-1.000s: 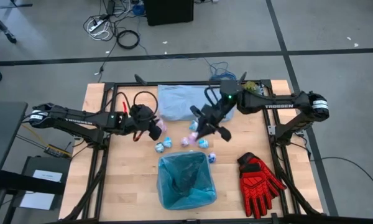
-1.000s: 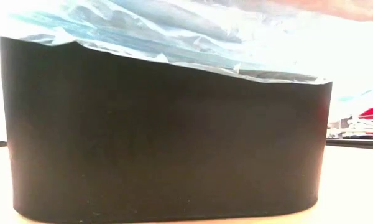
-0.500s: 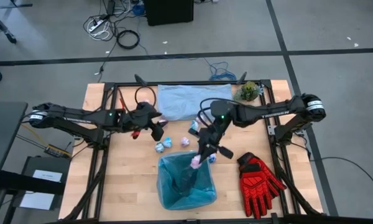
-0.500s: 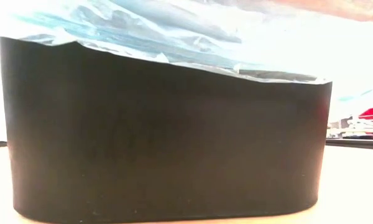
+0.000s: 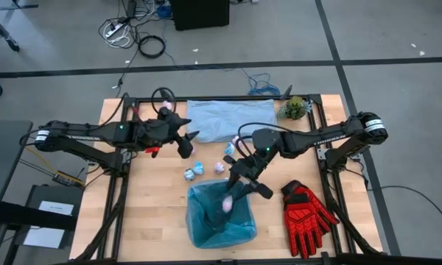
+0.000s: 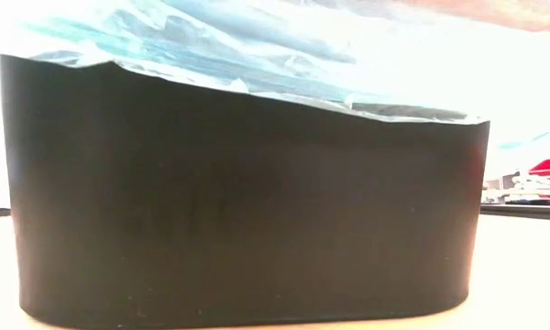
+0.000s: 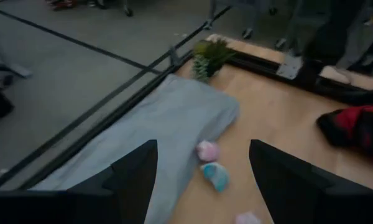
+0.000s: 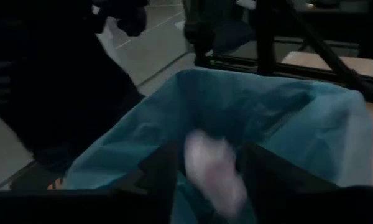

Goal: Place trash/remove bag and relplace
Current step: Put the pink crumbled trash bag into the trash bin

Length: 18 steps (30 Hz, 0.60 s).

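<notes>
right gripper (image 5: 239,193) fingers now apart over the far rim of the bin (image 5: 219,213), holding nothing; a second ago they were pinched on a pink wad (image 5: 226,202) up among the loose trash, now that wad is free and dropping into the bag (image 5: 206,224). the right wrist view shows it blurred between the dark fingers (image 8: 158,180), above the bag's mouth. left gripper (image 5: 189,144) also spread wide and empty, swung back from the wads to the far left by the grey bag (image 5: 225,118). so one more piece is in; several wads (image 5: 194,171) still lie on the table (image 5: 147,213) just far of the bin, so the trash step looks partly done and the bag swap not begun. bag: thin crinkly translucent cyan film, folded over the rim of a dark smooth round-cornered bin. wads: small crumpled paper, pink, blue, white. grey bag flat, dull, soft. red glove (image 5: 306,213) lies right of the bin, plant (image 5: 295,108) far right.
</notes>
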{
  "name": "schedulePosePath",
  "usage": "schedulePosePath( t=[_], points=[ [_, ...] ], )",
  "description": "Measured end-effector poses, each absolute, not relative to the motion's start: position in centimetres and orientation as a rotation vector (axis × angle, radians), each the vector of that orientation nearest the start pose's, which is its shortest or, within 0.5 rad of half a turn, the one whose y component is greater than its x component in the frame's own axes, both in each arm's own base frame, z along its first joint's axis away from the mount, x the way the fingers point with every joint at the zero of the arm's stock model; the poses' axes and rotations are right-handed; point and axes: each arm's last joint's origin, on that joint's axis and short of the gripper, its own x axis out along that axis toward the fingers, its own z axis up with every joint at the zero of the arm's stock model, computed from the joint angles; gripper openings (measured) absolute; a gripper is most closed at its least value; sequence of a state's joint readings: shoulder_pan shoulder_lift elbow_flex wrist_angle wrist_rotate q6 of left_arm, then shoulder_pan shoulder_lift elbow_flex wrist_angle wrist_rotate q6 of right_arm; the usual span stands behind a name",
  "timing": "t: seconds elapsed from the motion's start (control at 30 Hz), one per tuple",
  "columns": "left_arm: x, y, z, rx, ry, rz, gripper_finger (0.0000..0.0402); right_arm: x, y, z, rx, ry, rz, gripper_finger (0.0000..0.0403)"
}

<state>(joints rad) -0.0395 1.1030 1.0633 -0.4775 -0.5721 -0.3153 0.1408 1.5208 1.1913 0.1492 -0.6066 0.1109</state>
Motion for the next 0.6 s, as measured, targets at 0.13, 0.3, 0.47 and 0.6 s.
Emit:
schedulePosePath(
  t=[0.13, 0.3, 0.47, 0.6],
  points=[
    [22.2, 0.8, 34.4, -0.115, 0.483, 0.640, 0.0264, 34.2, 6.4, 32.7, 0.091, 0.228, 0.620, 0.0229],
    [21.8, 0.8, 34.0, -0.188, 0.525, 0.678, 0.0264, 32.8, 4.9, 34.8, -0.085, 0.155, 0.296, 0.0232],
    [21.4, 0.8, 33.6, -0.257, 0.547, 0.714, 0.0264, 29.9, 1.4, 37.5, 0.019, 0.134, -0.176, 0.0220],
    [21.1, 0.8, 33.2, -0.281, 0.576, 0.743, 0.0264, 27.7, -2.0, 37.3, 0.116, 0.258, -0.296, 0.0208]
  ],
)
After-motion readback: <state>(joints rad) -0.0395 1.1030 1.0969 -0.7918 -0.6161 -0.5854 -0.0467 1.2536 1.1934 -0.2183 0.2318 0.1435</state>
